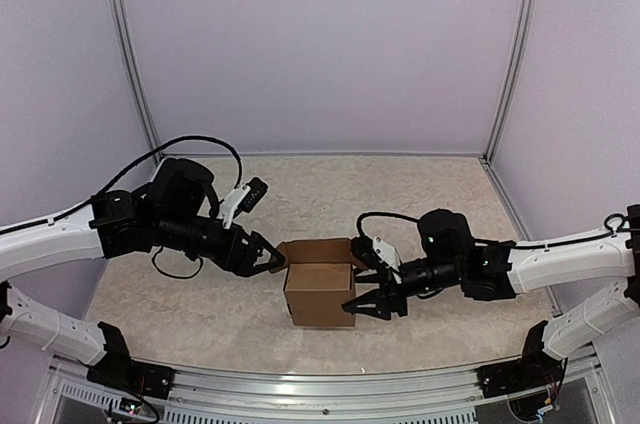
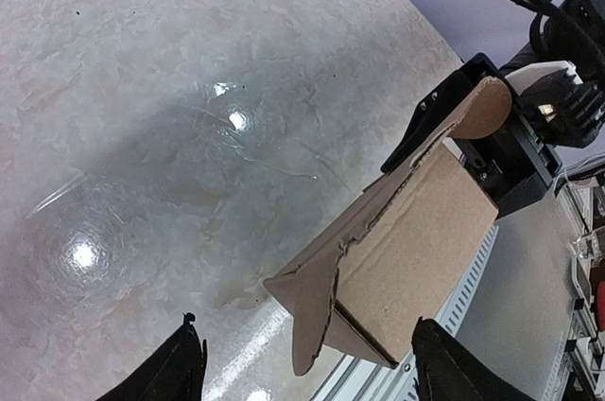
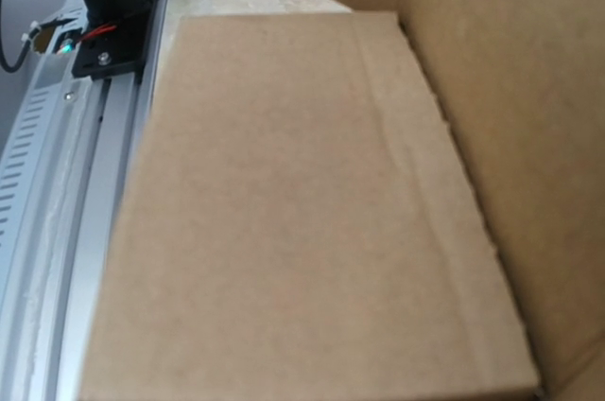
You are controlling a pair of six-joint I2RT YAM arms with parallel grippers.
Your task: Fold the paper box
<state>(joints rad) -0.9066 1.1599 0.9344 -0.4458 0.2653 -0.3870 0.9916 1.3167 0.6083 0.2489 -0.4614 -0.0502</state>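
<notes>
The paper box is a small brown cardboard cube held in the air above the table. Its top flaps are raised. My right gripper reaches in from the right, one finger on the far side and one on the near side of the box, shut on it. In the right wrist view the box fills the frame and hides the fingers. My left gripper is open at the box's upper left corner. In the left wrist view a pointed flap of the box hangs between the spread fingertips without touching them.
An aluminium rail runs along the near table edge, close below the box, and shows in the right wrist view as well. Pale enclosure walls stand behind and to both sides. A black cable loops over the left arm.
</notes>
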